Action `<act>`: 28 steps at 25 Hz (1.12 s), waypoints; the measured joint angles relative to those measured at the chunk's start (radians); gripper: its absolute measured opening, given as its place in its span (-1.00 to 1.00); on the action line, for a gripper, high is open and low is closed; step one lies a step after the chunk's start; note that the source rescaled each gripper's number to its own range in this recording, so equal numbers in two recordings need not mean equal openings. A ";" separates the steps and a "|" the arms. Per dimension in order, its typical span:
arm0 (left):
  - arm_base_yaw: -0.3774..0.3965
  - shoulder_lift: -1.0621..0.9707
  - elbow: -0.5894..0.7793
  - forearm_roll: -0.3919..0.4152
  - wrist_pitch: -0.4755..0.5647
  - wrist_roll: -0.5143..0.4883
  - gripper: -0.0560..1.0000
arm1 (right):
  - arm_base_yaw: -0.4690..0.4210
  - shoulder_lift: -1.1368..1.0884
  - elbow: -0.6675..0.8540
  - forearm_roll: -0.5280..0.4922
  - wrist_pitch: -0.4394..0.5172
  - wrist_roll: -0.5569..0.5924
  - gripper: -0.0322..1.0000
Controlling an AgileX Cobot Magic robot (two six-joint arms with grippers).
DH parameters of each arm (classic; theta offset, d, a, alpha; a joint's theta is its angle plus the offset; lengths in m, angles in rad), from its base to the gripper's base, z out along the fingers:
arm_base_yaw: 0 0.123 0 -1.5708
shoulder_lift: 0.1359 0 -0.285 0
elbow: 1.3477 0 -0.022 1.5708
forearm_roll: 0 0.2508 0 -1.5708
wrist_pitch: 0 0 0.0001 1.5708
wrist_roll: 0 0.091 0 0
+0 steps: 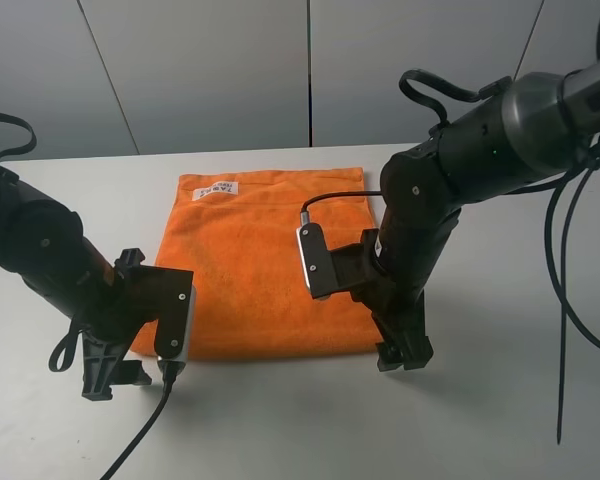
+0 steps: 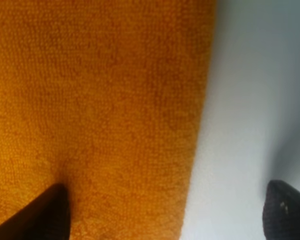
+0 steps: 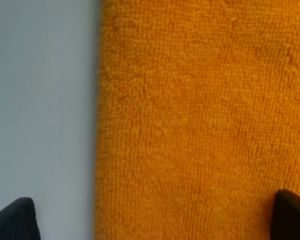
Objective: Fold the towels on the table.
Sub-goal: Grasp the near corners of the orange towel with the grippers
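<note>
The orange towel [image 1: 265, 265] lies flat and spread out in the middle of the white table [image 1: 480, 420]. Its white label [image 1: 217, 187] sits near the far left corner.

Both arms are bent down at the towel's near corners, one on each side, with their wrists pitched steeply towards the tabletop. The left arm comes in low from the left edge of the high view. Its forearm slopes down and the left gripper [image 1: 105, 375] points down at the near left corner. The right arm reaches in from the upper right, folds sharply at the elbow and drops the right gripper [image 1: 400, 355] to the near right corner.

Each gripper's jaws stand wide apart and hold nothing. In the left wrist view one fingertip [image 2: 45, 215] is over the towel and the other [image 2: 287, 210] is over bare table, so the cloth's near edge runs between them. The right wrist view shows the mirror of this: one fingertip [image 3: 292, 215] over the towel, one [image 3: 12, 220] over the table. Whether any tip touches the surface cannot be told.
</note>
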 joint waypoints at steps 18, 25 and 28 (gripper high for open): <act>0.001 0.044 0.022 0.000 -0.038 0.000 0.99 | 0.000 0.028 0.000 0.006 -0.013 0.000 1.00; 0.001 0.045 0.022 -0.005 -0.043 -0.002 0.76 | -0.002 0.028 0.000 0.018 -0.019 0.000 0.91; 0.001 0.050 0.022 -0.006 -0.080 -0.002 -0.07 | -0.002 0.028 0.000 0.018 -0.038 0.000 0.18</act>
